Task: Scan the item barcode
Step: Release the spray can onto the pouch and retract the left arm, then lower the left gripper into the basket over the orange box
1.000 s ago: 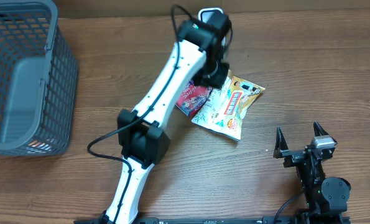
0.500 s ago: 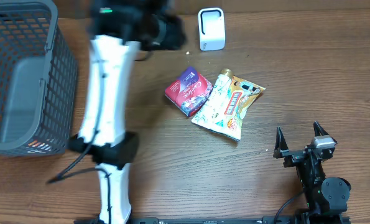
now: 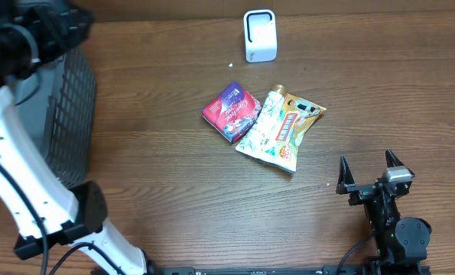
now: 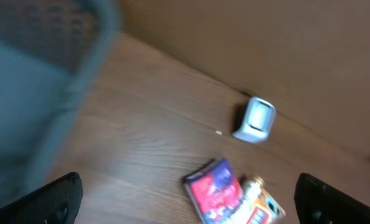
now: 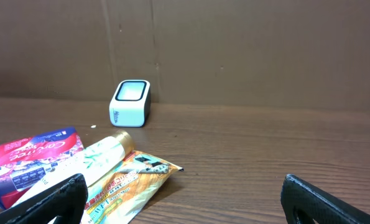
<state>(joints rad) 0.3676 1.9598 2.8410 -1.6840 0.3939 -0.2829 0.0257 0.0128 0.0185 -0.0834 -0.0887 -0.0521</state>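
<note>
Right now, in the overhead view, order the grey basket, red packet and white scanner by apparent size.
1. grey basket: largest, though partly hidden.
2. red packet and white scanner: too alike to rank.

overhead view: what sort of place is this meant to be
Likely a mock shop checkout on a wooden table: a white scanner, a grey basket, and a red packet and a pouch laid out as goods.
</note>
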